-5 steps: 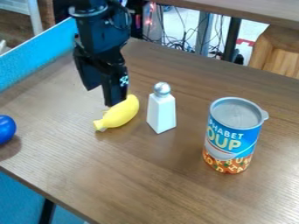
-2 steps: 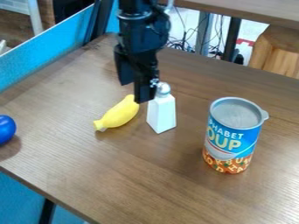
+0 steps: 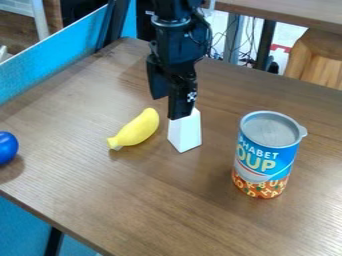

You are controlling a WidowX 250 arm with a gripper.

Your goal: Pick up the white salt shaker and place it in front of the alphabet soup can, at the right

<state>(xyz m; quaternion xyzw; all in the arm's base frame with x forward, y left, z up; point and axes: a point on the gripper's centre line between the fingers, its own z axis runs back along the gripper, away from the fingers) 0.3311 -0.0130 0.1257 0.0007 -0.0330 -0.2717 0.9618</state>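
Observation:
The black gripper (image 3: 168, 107) hangs from the top of the view over the white shaker (image 3: 185, 134), its two fingers apart. One finger covers the shaker's silver top; whether it touches is not clear. The shaker stands upright. A yellow banana (image 3: 137, 130) lies just left of the shaker. To the right, a soup can (image 3: 266, 156) with a blue and orange label and a grey lid stands upright.
A blue round object (image 3: 7, 148) sits at the left edge of the brown table (image 3: 160, 200). A blue panel (image 3: 50, 62) runs along the table's upper left side. Cables and a wooden piece (image 3: 317, 60) are behind the far edge.
The gripper has moved right, from above the banana to over the shaker, and now covers the shaker's silver top. The banana, shaker and can have stayed put.

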